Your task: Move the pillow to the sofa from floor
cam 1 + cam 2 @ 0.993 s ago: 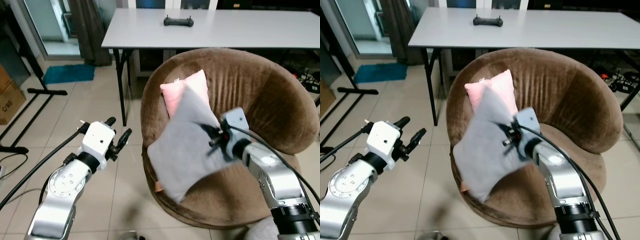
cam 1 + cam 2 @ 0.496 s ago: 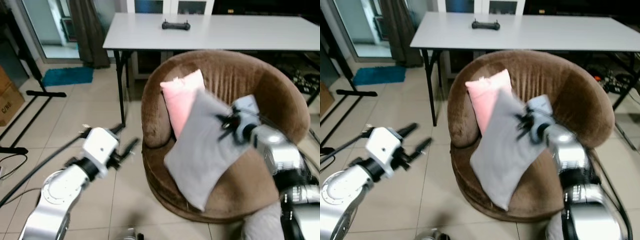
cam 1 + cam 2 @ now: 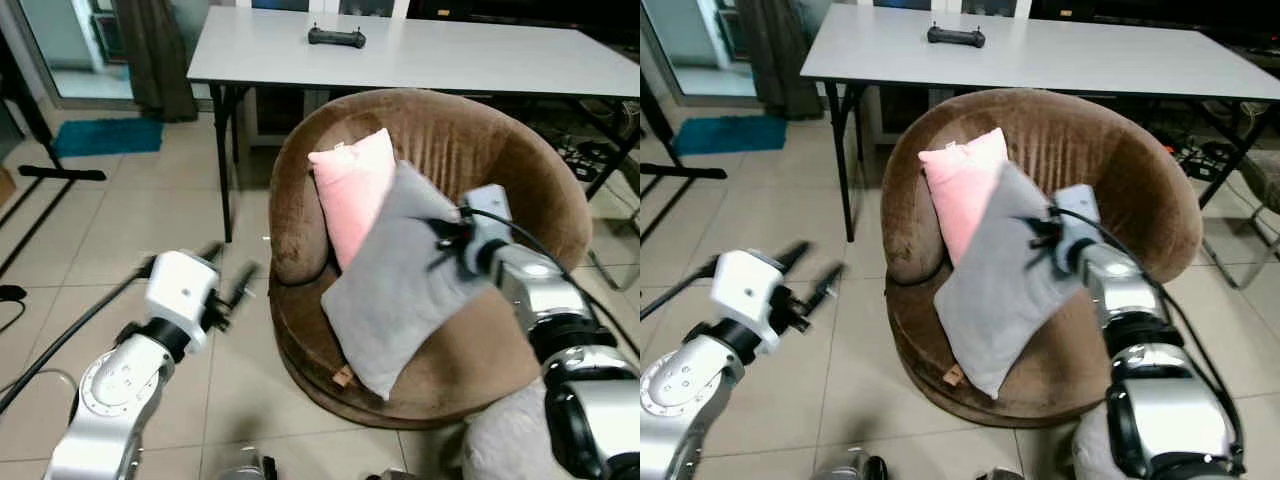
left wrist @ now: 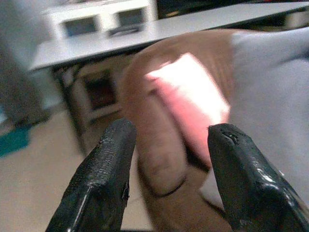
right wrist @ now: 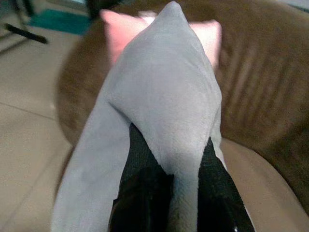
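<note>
One grey pillow (image 3: 400,275), left gripper (image 3: 232,280) blurred

A pale tiled floor (image 3: 120,230) is seen all around a round brown armchair (image 3: 500,160). A long white table (image 3: 420,55) on black legs is set right behind the armchair, and a small black controller (image 3: 336,37) is left lying on it. Off to the armchair's left, a teal mat (image 3: 95,136) is spread by a dark curtain (image 3: 150,50), with a black stand base (image 3: 60,173) just in front of it. Cables (image 3: 590,155) are piled to the armchair's right.
</note>
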You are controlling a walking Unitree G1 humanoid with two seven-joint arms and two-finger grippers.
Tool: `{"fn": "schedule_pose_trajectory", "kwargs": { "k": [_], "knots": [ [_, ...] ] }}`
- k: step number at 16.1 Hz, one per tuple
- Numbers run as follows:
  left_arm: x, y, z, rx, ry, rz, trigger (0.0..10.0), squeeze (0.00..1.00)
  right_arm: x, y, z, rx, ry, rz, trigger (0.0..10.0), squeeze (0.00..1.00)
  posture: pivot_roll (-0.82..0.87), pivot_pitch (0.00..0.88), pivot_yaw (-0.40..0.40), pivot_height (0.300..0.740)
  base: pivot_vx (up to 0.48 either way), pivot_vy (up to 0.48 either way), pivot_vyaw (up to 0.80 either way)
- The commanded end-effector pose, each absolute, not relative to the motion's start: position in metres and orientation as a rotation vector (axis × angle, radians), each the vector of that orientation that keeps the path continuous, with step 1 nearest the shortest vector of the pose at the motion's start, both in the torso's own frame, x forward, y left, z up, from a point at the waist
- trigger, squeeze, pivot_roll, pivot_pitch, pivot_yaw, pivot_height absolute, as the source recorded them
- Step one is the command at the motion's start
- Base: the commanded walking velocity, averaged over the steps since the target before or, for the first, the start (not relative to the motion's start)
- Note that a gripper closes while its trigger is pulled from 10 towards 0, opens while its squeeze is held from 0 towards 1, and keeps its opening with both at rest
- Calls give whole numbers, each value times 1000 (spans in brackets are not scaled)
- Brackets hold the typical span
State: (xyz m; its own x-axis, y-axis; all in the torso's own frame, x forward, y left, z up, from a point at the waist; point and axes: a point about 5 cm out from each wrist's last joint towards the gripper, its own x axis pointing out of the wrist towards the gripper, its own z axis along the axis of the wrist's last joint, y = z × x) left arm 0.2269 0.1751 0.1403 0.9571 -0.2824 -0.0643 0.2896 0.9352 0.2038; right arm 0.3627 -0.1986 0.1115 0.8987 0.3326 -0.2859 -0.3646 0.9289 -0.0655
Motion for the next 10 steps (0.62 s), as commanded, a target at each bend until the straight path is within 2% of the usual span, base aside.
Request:
{"fn": "schedule_pose_trajectory", "kwargs": {
  "k": [1, 3, 5, 6, 7, 10],
  "knots": [
    [225, 176, 140, 198, 39, -224, 10000, 329, 365, -195, 137, -85, 136, 376, 10000, 0, 98, 48, -54, 740, 0, 0, 0],
    [225, 172, 138, 176, 47, -216, 10000, 329, 348, -192, 152, 15, 35, 321, 10000, 0, 82, 28, -18, 740, 0, 0, 0],
    [225, 169, 138, 176, 47, -223, 10000, 329, 330, -191, 160, 58, -15, 286, 10000, 0, 75, 20, -4, 740, 0, -289, 0],
    [229, 169, 140, 172, 47, -218, 10000, 329, 305, -186, 167, 72, -45, 265, 10000, 0, 65, 2, 11, 740, 0, -394, 0],
    [231, 169, 140, 175, 47, -212, 10000, 329, 293, -183, 169, 77, -48, 251, 10000, 0, 64, 0, 13, 740, 0, -394, 0],
    [232, 175, 138, 195, 60, -206, 10000, 329, 270, -172, 160, 135, -23, 160, 10000, 0, 61, 0, 18, 740, 0, -394, 0]
  ]
}}
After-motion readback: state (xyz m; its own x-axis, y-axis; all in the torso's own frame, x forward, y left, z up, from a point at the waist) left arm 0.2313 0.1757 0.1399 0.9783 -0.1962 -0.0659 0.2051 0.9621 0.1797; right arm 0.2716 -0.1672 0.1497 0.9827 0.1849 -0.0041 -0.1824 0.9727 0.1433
